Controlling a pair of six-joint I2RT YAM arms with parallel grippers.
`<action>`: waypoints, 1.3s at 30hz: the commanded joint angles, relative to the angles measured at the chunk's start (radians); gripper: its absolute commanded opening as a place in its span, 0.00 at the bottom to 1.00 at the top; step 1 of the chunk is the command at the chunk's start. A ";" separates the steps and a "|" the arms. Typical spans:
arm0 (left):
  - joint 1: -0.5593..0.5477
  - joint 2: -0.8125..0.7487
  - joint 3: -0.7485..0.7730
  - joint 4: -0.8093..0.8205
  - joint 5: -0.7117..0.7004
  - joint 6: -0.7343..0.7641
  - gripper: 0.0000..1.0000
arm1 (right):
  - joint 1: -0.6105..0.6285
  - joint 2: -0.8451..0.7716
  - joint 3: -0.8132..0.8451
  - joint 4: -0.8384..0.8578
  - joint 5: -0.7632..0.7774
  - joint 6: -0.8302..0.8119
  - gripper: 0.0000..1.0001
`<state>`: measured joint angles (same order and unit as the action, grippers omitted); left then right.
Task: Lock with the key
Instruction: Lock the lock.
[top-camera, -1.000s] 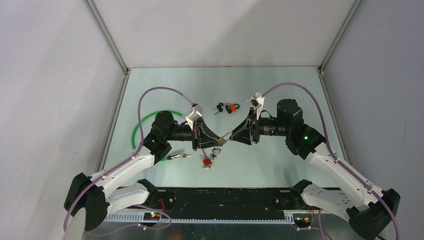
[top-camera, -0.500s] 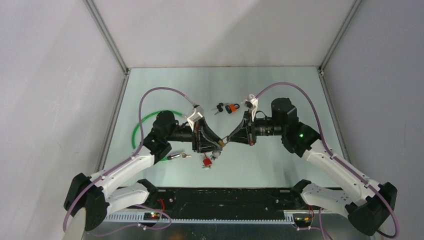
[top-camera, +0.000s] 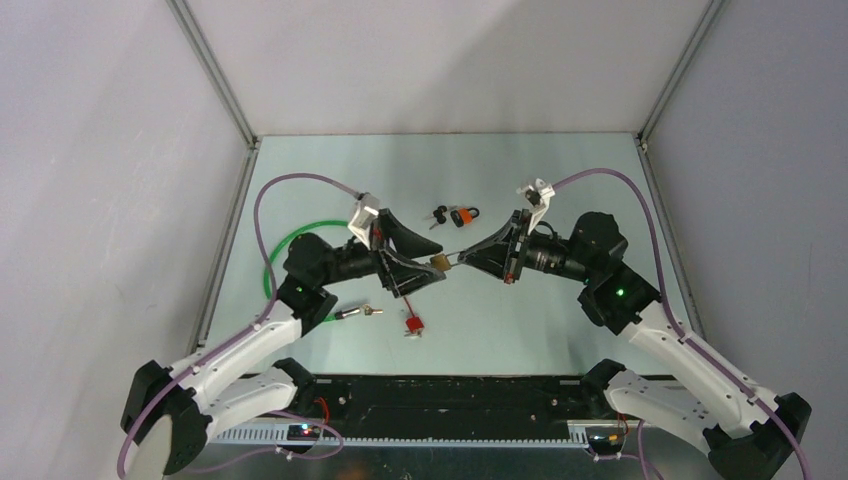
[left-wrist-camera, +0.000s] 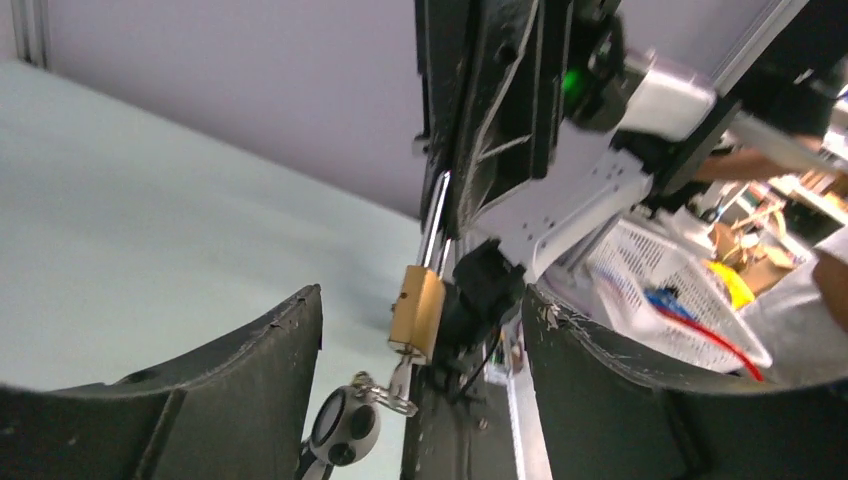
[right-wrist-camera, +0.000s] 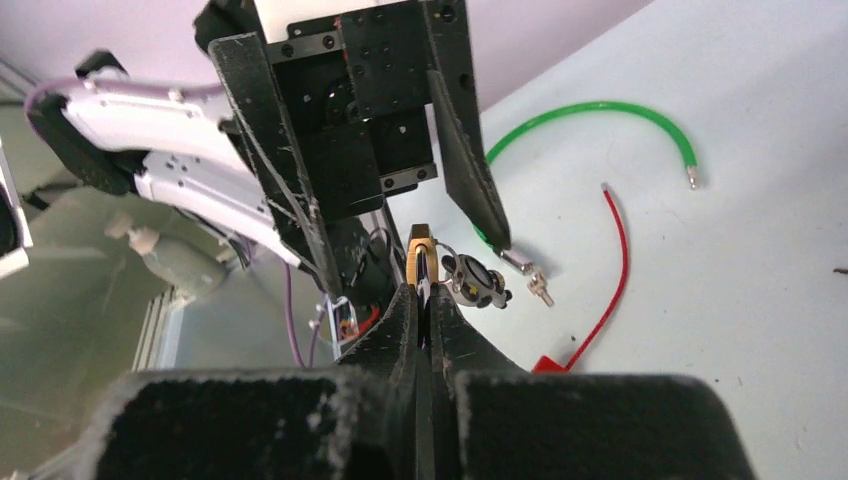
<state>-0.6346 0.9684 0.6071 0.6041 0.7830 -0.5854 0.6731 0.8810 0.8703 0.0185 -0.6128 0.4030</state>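
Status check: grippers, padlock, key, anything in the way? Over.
Right gripper shut on brass padlock, by its shackle. Left gripper open, straddling the lock, not touching. Key sticks out of its bottom, fob dangling. Nothing blocking the key.

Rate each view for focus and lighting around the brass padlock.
Top external: evenly lit, sharp, only soft shadows, but the brass padlock is tiny. Left wrist: padlock in focus, the left tool's dark fingers soft, the white basket behind blurred. Right wrist: the right tool fills the bottom as a dark blurred mass; padlock and green cable are crisp.
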 joint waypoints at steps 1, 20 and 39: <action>-0.007 0.015 -0.034 0.461 -0.119 -0.294 0.74 | -0.001 -0.034 -0.024 0.200 0.079 0.139 0.00; -0.008 0.149 -0.052 0.585 -0.147 -0.357 0.73 | 0.000 -0.055 -0.073 0.375 0.054 0.227 0.00; -0.007 0.168 -0.040 0.566 -0.102 -0.364 0.00 | 0.013 -0.039 -0.073 0.363 0.065 0.207 0.00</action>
<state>-0.6388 1.1225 0.5499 1.1687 0.6609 -0.9623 0.6682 0.8394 0.7830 0.2905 -0.5331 0.6079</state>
